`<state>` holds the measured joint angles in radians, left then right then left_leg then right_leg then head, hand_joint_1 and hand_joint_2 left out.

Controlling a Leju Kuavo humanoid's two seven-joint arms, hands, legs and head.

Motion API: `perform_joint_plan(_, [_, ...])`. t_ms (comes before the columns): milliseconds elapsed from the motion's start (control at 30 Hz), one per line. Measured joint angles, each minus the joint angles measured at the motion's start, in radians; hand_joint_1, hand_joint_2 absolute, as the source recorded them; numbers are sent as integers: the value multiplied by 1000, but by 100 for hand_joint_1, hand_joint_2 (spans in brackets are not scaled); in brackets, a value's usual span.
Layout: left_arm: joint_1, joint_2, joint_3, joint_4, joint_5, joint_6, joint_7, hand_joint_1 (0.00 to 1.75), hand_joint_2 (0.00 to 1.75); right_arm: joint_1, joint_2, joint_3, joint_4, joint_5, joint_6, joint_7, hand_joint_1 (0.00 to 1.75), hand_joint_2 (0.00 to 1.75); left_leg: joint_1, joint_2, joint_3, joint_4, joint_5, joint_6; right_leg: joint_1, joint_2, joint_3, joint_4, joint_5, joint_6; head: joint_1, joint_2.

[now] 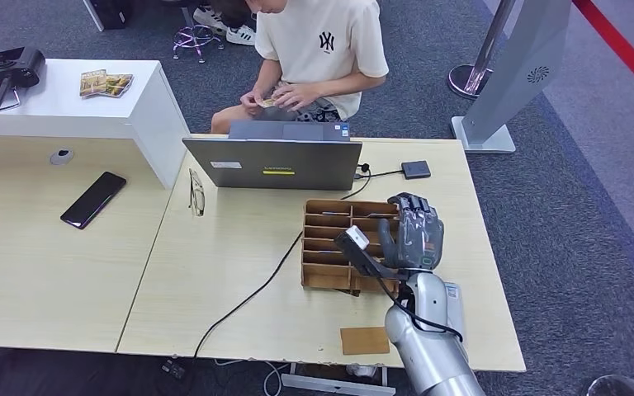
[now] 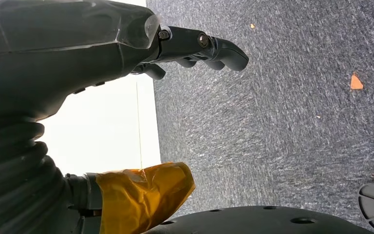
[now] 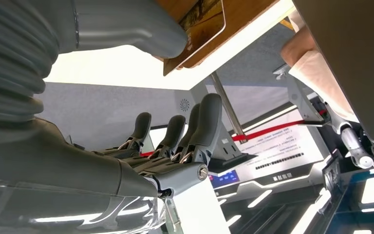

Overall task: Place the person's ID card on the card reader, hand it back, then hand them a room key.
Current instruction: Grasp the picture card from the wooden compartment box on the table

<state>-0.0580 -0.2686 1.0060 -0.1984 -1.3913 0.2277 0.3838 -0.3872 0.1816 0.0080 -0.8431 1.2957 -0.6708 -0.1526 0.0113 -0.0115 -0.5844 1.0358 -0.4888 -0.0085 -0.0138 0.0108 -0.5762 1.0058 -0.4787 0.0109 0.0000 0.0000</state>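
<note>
My right hand (image 1: 413, 232) hovers over the right end of a wooden slotted box (image 1: 327, 245) on the table, fingers (image 3: 176, 135) half bent and apart from the thumb, nothing in them. In the right wrist view my thumb (image 3: 141, 29) lies close by a key card (image 3: 203, 20) standing in one of the box's slots; whether they touch is unclear. The person sits behind the laptop and holds a small card (image 1: 267, 102) in both hands. A small black card reader (image 1: 415, 169) lies on its cable beyond the box. My left hand (image 2: 195, 48) hangs over the carpet, fingers apart, holding nothing.
An open grey laptop (image 1: 274, 162) stands at the table's far edge, glasses (image 1: 196, 193) to its left. A black phone (image 1: 92, 199) lies on the left table beside a white counter (image 1: 66, 103). A brown card (image 1: 364, 340) lies near the front edge. A cable (image 1: 252, 297) crosses the table.
</note>
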Motion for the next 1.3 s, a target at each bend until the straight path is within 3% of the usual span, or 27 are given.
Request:
perform_joint_plan(500, [0,0,0,0,4,-3,0,0,175,-34,0,16,85,-26,0,6,78,175,0,0,0,0,0,0,0,0,0,0,0,0,0,0])
perform_joint_plan(567, [0,0,0,0,5,-3,0,0,175,-38,0,21,96,-29,0,6,87,175,0,0,0,0,0,0,0,0,0,0,0,0,0,0])
perform_joint_plan(700, [0,0,0,0,6,-3,0,0,175,-42,0,25,115,-34,0,6,139,175,0,0,0,0,0,0,0,0,0,0,0,0,0,0])
perform_joint_plan(800, [0,0,0,0,6,-3,0,0,175,-47,0,25,125,-39,0,5,156,175,0,0,0,0,0,0,0,0,0,0,0,0,0,0])
perform_joint_plan(1000, [0,0,0,0,6,-4,0,0,175,-56,0,33,138,-40,0,4,168,175,0,0,0,0,0,0,0,0,0,0,0,0,0,0])
perform_joint_plan(1300, [0,0,0,0,5,-4,0,0,175,-62,0,42,150,-59,0,-1,171,175,0,0,1,0,0,0,0,0,1,0,0,0,0,0])
